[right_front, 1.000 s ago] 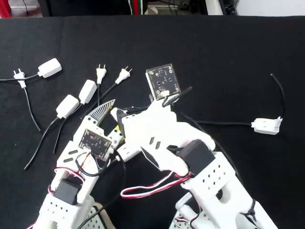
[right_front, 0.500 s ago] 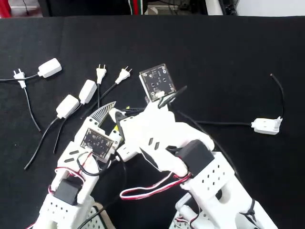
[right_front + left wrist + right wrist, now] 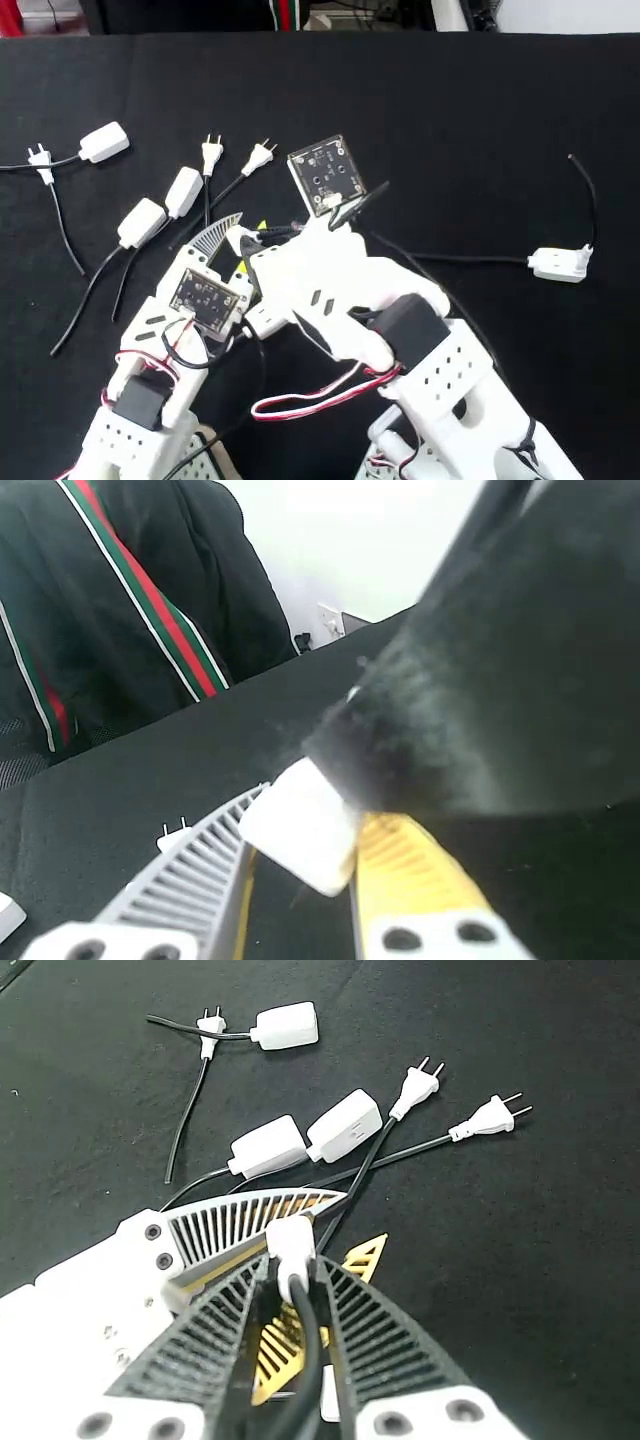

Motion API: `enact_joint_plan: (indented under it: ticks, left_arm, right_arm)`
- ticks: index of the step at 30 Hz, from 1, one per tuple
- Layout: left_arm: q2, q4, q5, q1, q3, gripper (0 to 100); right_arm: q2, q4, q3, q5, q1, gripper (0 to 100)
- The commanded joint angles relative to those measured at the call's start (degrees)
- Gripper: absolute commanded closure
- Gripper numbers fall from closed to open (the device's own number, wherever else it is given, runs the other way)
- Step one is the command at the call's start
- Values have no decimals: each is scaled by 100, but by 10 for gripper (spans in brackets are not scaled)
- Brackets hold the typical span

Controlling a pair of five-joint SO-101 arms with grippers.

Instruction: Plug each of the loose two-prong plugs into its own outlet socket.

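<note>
A white plug (image 3: 289, 1250) with a black cord is pinched between the dark fingers of my right gripper (image 3: 289, 1272), which is shut on it. The same plug (image 3: 300, 824) sits between the white and yellow fingers of my left gripper (image 3: 298, 880), which close on its sides. Both grippers meet left of the table's middle (image 3: 243, 240). Two loose two-prong plugs (image 3: 212, 153) (image 3: 260, 155) lie just beyond them. Two white outlet sockets (image 3: 184, 190) (image 3: 141, 221) lie to their left. A third socket (image 3: 104, 142) and a small plug (image 3: 40, 156) lie at the far left.
Another white socket (image 3: 559, 263) lies at the right; one black cord runs from it toward the grippers and another curves up behind it (image 3: 592, 205). Loose black cords (image 3: 90, 290) trail across the black table (image 3: 450, 110) at the left.
The right arm's wrist has swung a little to the left. The left arm has barely shifted. Both grippers stay together around the white plug.
</note>
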Motion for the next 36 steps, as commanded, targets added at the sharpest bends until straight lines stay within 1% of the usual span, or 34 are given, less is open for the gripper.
enact_joint_plan:
  ticks: [1, 4, 9, 11, 17, 22, 24, 28, 30, 33, 36]
  left_arm:
    - [-70, -26, -26, -119, 110, 971]
    - [-70, -26, -26, -119, 110, 971]
    - [-79, -44, -35, -145, 48, 971]
    - [-79, -193, -26, -321, 84, 971]
    - [-79, -246, 0, -444, 75, 971]
    - [-79, -229, 0, -435, 101, 971]
    - [-79, -158, -18, -444, 101, 971]
    - [-79, 519, -18, -505, -207, 971]
    - [-79, 1037, -18, -769, -602, 971]
    - [-79, 1934, 9, -1604, -1279, 970]
    - [-79, 2620, 9, -2651, -1596, 970]
  right_arm:
    - [13, -44, -145, 53, 105, 983]
    - [13, -334, 110, 0, 26, 983]
    - [13, -747, 558, 0, -299, 983]
    - [13, -738, 585, 35, -334, 983]
    - [13, -756, 716, 88, -369, 983]
    - [-31, -721, 725, 352, -325, 983]
    - [-57, -668, 673, 519, -44, 983]
    - [-207, -633, 567, 888, 949, 983]
    - [-145, -651, 593, 1169, 1275, 983]
    - [347, -642, 602, 1424, 1327, 983]
    - [1411, -765, 330, 1591, 1319, 969]
